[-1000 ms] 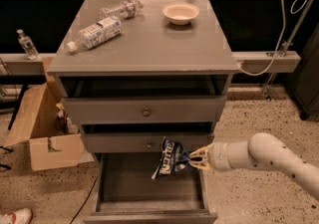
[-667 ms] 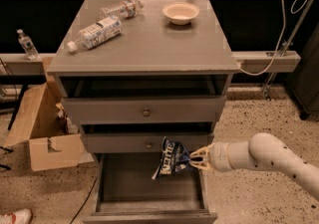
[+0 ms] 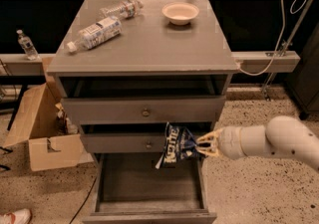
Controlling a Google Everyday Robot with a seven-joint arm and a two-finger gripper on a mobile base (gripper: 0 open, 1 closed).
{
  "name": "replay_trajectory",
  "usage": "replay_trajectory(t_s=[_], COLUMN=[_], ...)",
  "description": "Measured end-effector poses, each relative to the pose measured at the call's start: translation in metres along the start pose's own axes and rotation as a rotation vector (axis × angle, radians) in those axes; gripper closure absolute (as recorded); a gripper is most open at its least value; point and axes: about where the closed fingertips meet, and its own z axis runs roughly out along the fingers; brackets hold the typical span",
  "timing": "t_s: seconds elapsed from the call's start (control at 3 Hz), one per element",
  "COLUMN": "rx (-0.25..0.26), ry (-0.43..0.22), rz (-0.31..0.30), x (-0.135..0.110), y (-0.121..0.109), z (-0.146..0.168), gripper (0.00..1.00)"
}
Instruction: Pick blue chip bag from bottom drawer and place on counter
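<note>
Under the grey worktop (image 3: 149, 49), the bottom drawer (image 3: 149, 185) stands pulled open. Above its hollow, the tool (image 3: 203, 146) is clamped on the blue chip bag (image 3: 177, 149), which dangles from its fingertips in front of the middle drawer (image 3: 119, 143).

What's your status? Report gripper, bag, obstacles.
Gripper shut on chip bag, above open bottom drawer. Bag out of drawer, not yet on counter. Two bottles and a bowl on counter's far half.

My pale two-finger gripper (image 3: 203, 147) pinches the crinkly navy-blue foil chip bag (image 3: 177, 149) above the open grey wooden bottom drawer (image 3: 149, 184), below the flat grey counter (image 3: 149, 39).
</note>
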Motion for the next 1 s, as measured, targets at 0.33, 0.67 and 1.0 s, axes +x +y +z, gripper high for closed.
replay_trajectory(t_s=[0.33, 0.67, 1.0], rx=[0.059, 0.096, 0.098], ry=[0.026, 0.047, 0.045], rz=[-0.079, -0.130, -0.132], x=[-0.059, -0.096, -0.097], y=[-0.064, -0.107, -0.109], z=[-0.061, -0.093, -0.094], gripper=[1.00, 1.00, 1.00])
